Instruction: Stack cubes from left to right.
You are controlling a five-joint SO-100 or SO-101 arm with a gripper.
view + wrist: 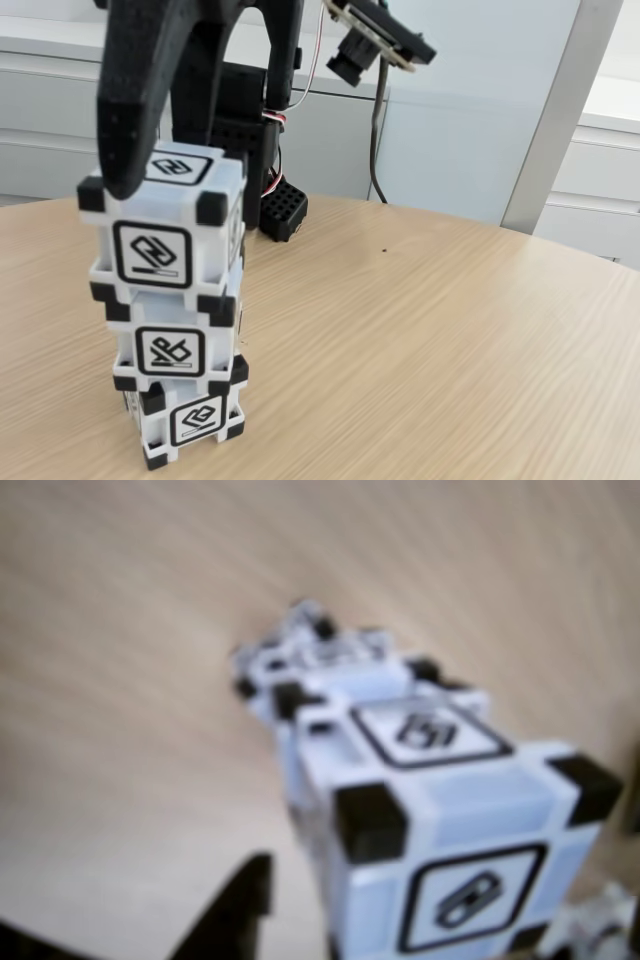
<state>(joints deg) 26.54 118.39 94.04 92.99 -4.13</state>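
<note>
three cubes stand in one column at the near left of the desk [430, 330] in the fixed view, so the stack's long axis runs straight up. the bottom cube [192, 422] rests on the wood, turned a little so a corner edge faces near-left. the middle cube [175, 345] sits on it, its glyph face toward the camera. the top cube [165, 235] lies on the middle one, shifted slightly left, with glyphs facing up and near. one black gripper [165, 110] reaches down over the top cube, a finger lying against its upper left edge; whether it clamps the cube or has let go cannot be told. in the wrist view the top cube [440, 840] is close at lower right, a dark finger [235, 910] just to its left, apart from it.
</note>
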